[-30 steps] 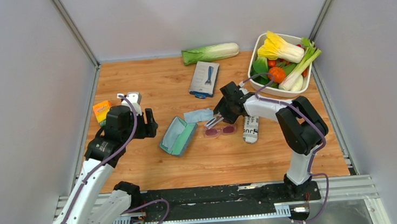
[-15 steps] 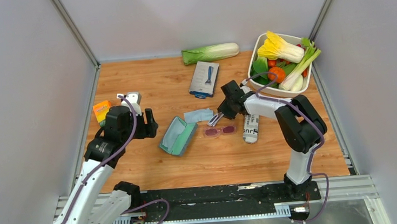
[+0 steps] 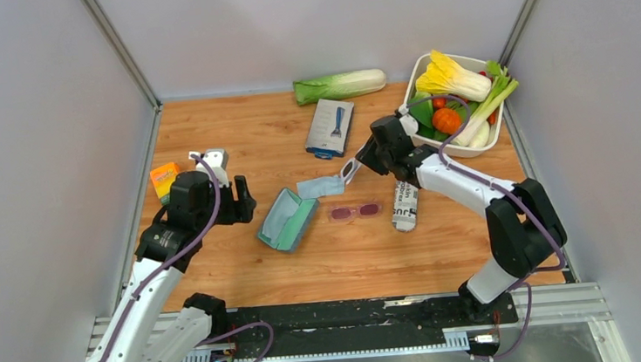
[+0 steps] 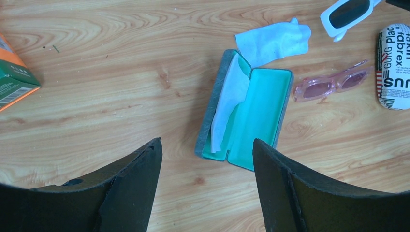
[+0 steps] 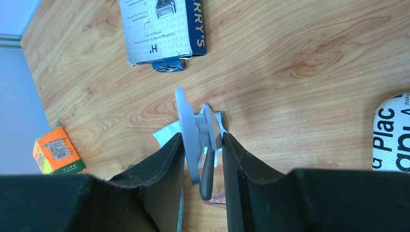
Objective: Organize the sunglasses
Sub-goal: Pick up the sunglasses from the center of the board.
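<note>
Our right end effector (image 5: pixel 202 138) clamps folded white sunglasses (image 5: pixel 187 121) by the frame, raised above the cloth (image 3: pixel 320 186), probably for carrying. The pink sunglasses (image 3: pixel 355 210) lie on the counter (image 3: pixel 246 275) between the open case (image 4: pixel 251 121) and a printed pouch (image 3: pixel 404 209). Our left end effector (image 4: pixel 205 145) hovers released above the case.

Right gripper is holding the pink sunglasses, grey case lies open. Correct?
No: the right gripper is shut on the white sunglasses, per the right wrist view. The pink sunglasses lie loose beside the grey case, which does lie open.
</note>
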You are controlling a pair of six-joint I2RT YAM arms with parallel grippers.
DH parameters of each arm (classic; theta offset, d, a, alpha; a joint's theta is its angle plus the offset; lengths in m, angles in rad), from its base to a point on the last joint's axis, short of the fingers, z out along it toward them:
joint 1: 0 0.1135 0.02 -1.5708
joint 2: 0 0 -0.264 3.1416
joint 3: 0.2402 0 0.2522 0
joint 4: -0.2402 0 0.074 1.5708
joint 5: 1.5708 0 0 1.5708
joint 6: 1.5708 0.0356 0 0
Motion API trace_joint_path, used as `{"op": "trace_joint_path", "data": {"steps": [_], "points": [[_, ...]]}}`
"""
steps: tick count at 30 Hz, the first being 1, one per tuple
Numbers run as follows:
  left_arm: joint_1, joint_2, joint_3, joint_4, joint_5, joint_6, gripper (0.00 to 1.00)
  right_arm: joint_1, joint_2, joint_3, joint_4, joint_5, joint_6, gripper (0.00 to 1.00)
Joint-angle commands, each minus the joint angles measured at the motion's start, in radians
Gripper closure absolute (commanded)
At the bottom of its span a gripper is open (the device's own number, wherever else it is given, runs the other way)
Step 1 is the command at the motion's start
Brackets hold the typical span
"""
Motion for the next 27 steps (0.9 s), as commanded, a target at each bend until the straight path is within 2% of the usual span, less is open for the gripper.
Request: {"op": "trace_joint_path", "data": {"steps": [1,5,14,27], "points": [[0.006,-0.006,0.008,0.027,0.016,0.019,0.23,-0.005,-0.008,-0.013,0.033,-0.02,-0.037,0.65],[0.005,-0.014,0.008,0.027,0.016,0.019,0.23,-0.005,-0.007,-0.036,0.057,-0.059,-0.036,0.67],[0.006,-0.009,0.006,0.028,0.019,0.019,0.23,-0.023,-0.005,-0.099,0.069,-0.089,-0.029,0.65],[0.005,-0.024,0.0,0.032,0.016,0.019,0.23,-0.034,-0.036,-0.145,0.154,-0.128,-0.1,0.67]]}}
